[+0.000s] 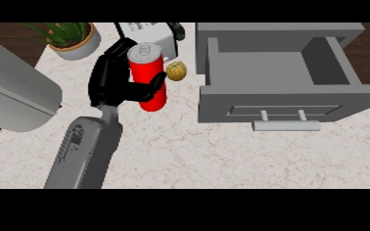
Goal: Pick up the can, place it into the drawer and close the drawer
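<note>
A red can (150,71) with a silver top stands upright left of the open grey drawer (217,95). My left hand (108,80) is shut on the can: its fingers curl round the can's far left side and its thumb (154,85) crosses the front. Whether the can rests on the counter or hangs just above it, I cannot tell. The drawer is pulled out toward me, its inside bare, with a pale bar handle (286,125) on its front. My right hand shows nowhere.
A small yellow-brown ridged object (175,71) lies between the can and the drawer's left wall. Behind the can stands a white appliance (150,32). A potted plant (72,41) is at the back left, and a large grey rounded object (25,95) is at the left edge.
</note>
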Available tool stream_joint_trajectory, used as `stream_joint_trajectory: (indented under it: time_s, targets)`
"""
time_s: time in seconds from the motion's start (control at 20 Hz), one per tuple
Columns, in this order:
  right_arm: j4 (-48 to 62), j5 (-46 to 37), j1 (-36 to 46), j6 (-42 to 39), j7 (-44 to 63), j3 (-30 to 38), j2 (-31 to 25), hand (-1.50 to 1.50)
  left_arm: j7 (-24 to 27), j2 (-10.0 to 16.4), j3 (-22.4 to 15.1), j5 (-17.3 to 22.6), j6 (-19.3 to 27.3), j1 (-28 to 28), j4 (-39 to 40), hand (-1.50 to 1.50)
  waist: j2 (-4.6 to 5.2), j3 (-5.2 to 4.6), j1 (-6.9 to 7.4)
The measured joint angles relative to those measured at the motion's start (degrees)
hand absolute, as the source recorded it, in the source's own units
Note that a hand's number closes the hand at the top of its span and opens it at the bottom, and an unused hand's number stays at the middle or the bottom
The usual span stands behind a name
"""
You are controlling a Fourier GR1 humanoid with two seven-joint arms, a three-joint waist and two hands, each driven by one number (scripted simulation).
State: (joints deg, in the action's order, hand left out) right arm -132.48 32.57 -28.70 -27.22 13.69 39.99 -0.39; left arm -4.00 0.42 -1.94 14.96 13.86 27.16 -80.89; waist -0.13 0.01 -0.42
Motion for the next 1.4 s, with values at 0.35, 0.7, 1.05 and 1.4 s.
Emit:
stream_joint_trajectory:
  time_s: [0.35,0.7,1.05,1.4]
  targets:
    - [0.25,0.12,0.17,0.41,-0.33,-0.64,-0.12,-1.50,-5.97,-0.28,-1.65,-2.22,6.15,10.20,1.50,1.50,0.06,0.00,-0.30]
    - [1.36,-1.05,3.00,1.06,0.73,-0.78,-0.56,-1.50,-7.80,-0.39,-3.54,-1.74,11.35,19.50,7.18,1.50,0.12,0.00,-0.37]
    - [2.16,-1.75,3.52,0.49,-0.15,-1.44,-0.26,-1.50,-4.64,-0.41,-5.07,1.45,15.92,29.68,17.68,1.50,0.27,0.02,-0.97]
    - [2.05,-0.81,5.01,1.47,1.52,-0.90,-1.34,-1.50,-3.23,-0.42,-6.25,5.63,18.16,39.22,27.07,1.50,0.33,0.01,-1.23]
